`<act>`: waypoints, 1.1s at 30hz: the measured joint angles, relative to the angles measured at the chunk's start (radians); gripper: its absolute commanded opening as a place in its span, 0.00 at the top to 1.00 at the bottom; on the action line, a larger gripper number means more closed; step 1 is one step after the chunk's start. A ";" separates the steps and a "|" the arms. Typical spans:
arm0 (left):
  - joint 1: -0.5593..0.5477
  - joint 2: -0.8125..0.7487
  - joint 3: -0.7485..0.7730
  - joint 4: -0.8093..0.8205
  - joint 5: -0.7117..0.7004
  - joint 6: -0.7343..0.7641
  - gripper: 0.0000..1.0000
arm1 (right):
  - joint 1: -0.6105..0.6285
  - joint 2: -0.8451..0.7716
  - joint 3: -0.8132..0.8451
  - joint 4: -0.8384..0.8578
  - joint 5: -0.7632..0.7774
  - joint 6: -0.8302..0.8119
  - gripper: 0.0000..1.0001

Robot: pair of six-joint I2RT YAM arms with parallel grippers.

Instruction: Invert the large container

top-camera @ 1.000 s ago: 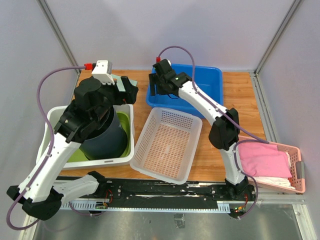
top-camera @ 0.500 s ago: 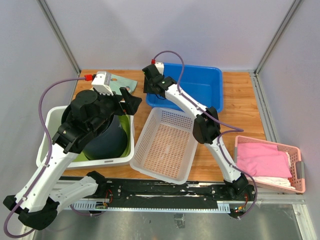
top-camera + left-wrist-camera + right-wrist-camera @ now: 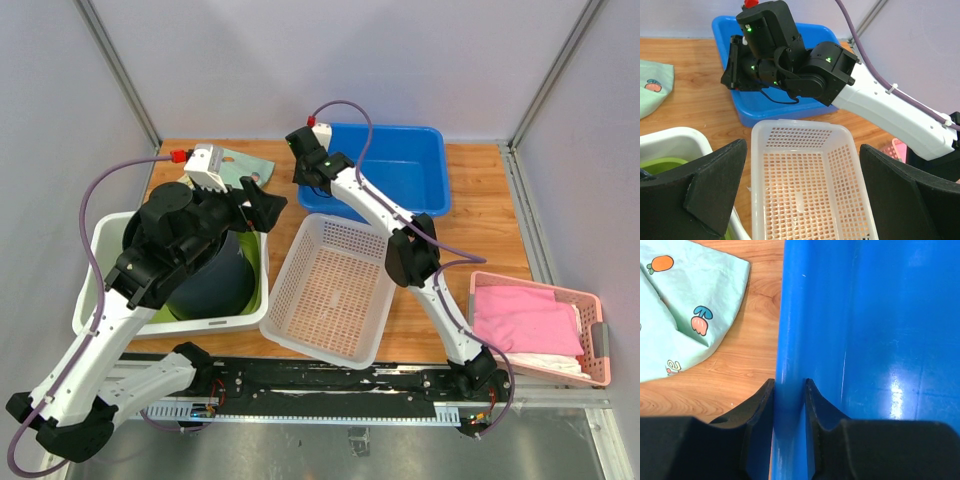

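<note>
Plastic, glossy and deep, the blue tub (image 3: 400, 170) sits upright at the back of the wooden table (image 3: 480, 230), right of centre. The right gripper (image 3: 789, 385) is clenched on the tub's left wall, one finger outside and one inside, both pressed against the thin rim. The left gripper (image 3: 258, 195) hangs spread wide and empty, above the gap between a white bin (image 3: 100, 260) and a white mesh basket (image 3: 335, 290).

Several things could go wrong in the flip. The hold is a single pinch on one smooth wall, about mid-side, so as the tub lifts its weight may twist it in the fingers or let it slide out and drop back upright. The mesh basket lies just in front of the tub, nearly touching it; a tub rolled forward would likely land on the basket's rim and rest tilted instead of flat. Rolled leftward, it could come down on the mint cloth (image 3: 680, 305) lying just beside that wall, or swing close to the left arm. The wall itself may flex under the load.
</note>
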 measured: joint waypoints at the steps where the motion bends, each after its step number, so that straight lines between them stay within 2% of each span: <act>1: 0.000 0.000 0.000 0.000 0.001 0.000 0.01 | 0.000 -0.007 -0.007 -0.001 -0.006 0.000 0.99; 7: 0.000 0.005 0.015 -0.015 0.002 0.003 0.01 | 0.000 -0.131 -0.097 -0.009 -0.026 0.013 0.99; 16: 0.000 -0.010 0.191 -0.064 -0.008 0.020 0.01 | 0.001 -0.376 -0.120 0.033 -0.125 0.137 0.99; 21: 0.000 -0.052 0.243 -0.063 -0.047 0.045 0.01 | 0.001 -0.438 -0.129 0.103 -0.180 0.174 0.99; 27: 0.000 -0.088 0.233 -0.053 -0.063 0.048 0.01 | -0.040 -0.571 -0.357 0.297 -0.303 0.253 0.99; 33: 0.000 -0.066 0.187 -0.055 -0.044 0.039 0.01 | -0.212 -0.719 -0.665 0.569 -0.475 0.445 0.99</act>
